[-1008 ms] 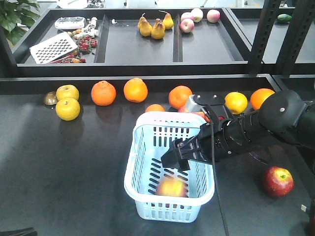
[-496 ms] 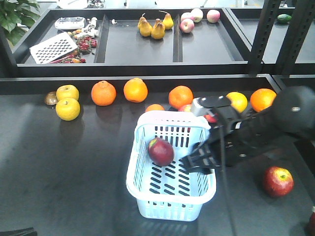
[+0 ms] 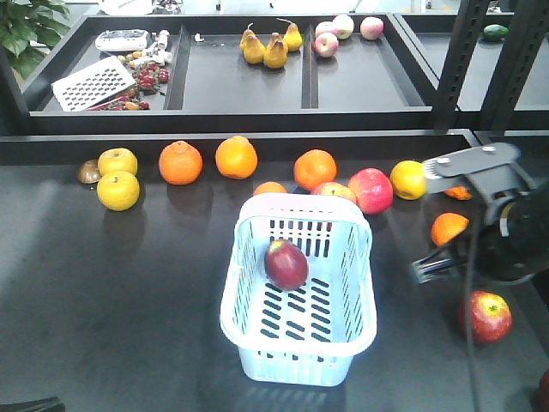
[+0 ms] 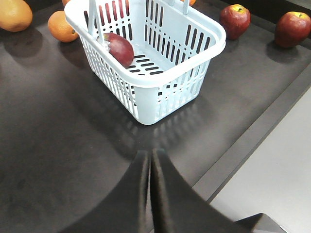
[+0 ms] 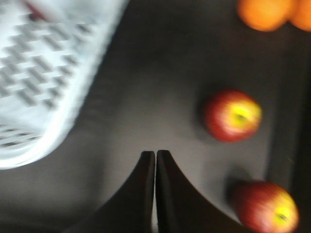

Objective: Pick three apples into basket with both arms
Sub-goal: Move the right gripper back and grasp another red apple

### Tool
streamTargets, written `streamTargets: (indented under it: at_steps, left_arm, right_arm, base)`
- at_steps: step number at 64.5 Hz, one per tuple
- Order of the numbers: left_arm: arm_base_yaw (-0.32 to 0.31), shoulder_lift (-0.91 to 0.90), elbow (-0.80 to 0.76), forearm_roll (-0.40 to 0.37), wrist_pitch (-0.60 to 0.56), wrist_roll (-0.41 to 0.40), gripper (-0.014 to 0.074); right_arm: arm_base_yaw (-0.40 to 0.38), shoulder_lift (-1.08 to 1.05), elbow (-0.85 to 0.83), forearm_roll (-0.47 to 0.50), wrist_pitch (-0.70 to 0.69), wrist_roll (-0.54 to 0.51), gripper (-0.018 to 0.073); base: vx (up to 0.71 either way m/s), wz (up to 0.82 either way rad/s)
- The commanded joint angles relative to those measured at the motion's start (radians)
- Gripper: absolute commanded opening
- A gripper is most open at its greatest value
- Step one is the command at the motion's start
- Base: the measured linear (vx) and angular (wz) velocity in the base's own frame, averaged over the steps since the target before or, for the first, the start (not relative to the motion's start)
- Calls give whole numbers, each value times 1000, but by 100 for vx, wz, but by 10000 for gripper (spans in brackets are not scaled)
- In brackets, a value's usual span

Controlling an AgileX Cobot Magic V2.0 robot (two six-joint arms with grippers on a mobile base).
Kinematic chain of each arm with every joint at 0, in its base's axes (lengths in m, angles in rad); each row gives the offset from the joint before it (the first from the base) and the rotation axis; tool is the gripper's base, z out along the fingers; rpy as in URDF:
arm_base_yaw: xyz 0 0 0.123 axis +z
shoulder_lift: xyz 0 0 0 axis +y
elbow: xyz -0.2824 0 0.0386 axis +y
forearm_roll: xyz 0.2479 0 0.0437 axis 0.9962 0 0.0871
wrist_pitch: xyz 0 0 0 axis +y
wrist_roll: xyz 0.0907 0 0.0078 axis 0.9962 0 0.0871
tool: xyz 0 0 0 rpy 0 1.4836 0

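The pale blue basket (image 3: 296, 365) stands mid-table with one dark red apple (image 3: 286, 263) lying inside near its left wall. From the left wrist the same apple (image 4: 119, 48) shows in the basket (image 4: 165, 92). A second apple (image 3: 485, 316) rests on the table to the right, and a third (image 3: 542, 390) shows at the lower right edge. My right gripper (image 3: 420, 269) hangs between basket and second apple, shut and empty. In its own view the right gripper (image 5: 155, 154) points left of two apples (image 5: 232, 115) (image 5: 267, 208). My left gripper (image 4: 150, 155) is shut, short of the basket.
Oranges (image 3: 236, 157), yellow fruits (image 3: 118, 190) and a pinkish-red apple (image 3: 371, 190) line the table's back edge behind the basket. One orange (image 3: 449, 228) lies by my right arm. Shelf bins behind hold pears (image 3: 264, 47). The table's front edge (image 4: 252, 136) runs close to the basket.
My right arm has pulled back to the right, away from over the basket. The apple it brought now lies inside the basket. The basket shifted slightly.
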Motion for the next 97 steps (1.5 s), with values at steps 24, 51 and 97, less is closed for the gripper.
streamTargets:
  at_steps: [24,51,97]
  left_arm:
    - [-2,7,-27,-31,-55,-3,-8]
    - [-2,7,-27,-31,-55,-3,-8]
    - [-2,7,-27,-31,-55,-3,-8]
  right_arm:
    - [-435,209,-25,308,-161,-367,202]
    - [-492,454,-189,306,-154,-377,727]
    - [-492,721,-238,302,-197,-375,600]
  base:
    - [0,0]
    - [0,0]
    - [0,0]
